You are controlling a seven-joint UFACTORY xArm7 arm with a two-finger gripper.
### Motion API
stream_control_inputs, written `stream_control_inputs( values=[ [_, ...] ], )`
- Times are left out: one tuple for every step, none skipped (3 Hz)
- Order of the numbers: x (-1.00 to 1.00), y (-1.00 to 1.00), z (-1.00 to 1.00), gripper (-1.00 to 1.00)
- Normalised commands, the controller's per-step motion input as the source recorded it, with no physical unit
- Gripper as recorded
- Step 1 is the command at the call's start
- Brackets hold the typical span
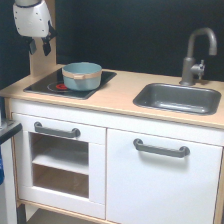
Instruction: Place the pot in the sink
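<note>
Pot (pixel 81 75): upright on black hob (pixel 70 83), exterior view's left end of counter, mouth up, rim level; round, no long axis, small beige handle seen on near side.
Sink (pixel 178 98): well apart toward exterior view's right, beside faucet (pixel 196 55); holds nothing visible.
Gripper (pixel 40 46): high above hob's left, grasping nothing; finger spacing unclear, cannot tell whether spread or closed. Transfer judged not begun.

The pot (pixel 81 75) sits on the black hob (pixel 47 85) at the worktop's (pixel 120 95) left end; the sink (pixel 177 98) lies near its right end. The gripper (pixel 40 47) hangs above the back-left corner.
</note>
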Motion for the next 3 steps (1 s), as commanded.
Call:
stream_control_inputs(
  values=[
    [0.11,0.11,-0.06,1.0],
    [0.14,0.12,-0.06,1.0],
    [0.2,0.15,-0.07,1.0]
  ],
)
